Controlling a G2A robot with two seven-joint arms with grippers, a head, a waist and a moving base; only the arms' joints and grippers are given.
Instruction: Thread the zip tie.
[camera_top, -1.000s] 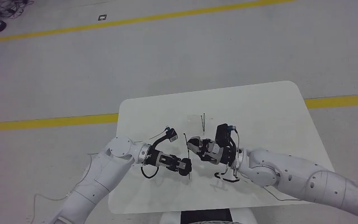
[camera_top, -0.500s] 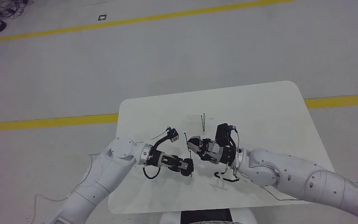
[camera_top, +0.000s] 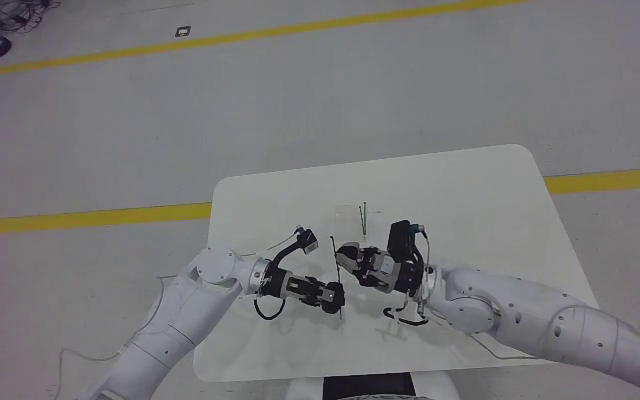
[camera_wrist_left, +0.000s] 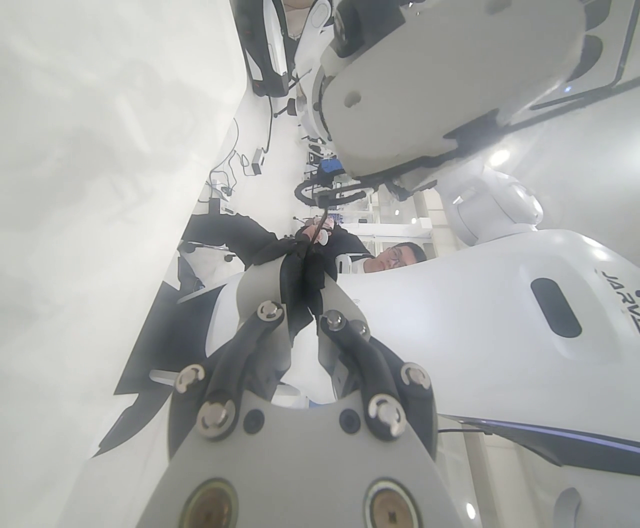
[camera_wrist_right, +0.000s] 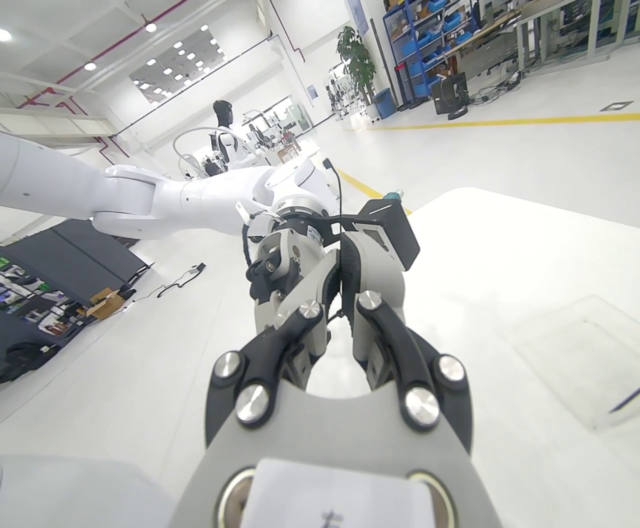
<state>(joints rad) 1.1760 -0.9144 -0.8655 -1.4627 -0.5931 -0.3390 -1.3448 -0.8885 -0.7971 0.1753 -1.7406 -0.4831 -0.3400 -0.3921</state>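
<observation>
- The thin black plastic zip tie is held above the white rounded desk. It sits close to the faint clear square sheet, on the side of the sheet nearest the robot.
- The right jaws, at the end of the white right arm, are pressed together on the zip tie. They are the pair nearer the sheet.
- The left jaws, on the white left arm, are also closed. They sit just beyond the right jaws from the sheet, towards the robot.
- The left jaws pinch something thin and black. It appears to be the same zip tie, though the left wrist view is too cluttered to be sure.
- The two sets of jaws face each other, almost touching.
- A couple of loose dark ties lie flat on the sheet, well apart from both jaws.
</observation>
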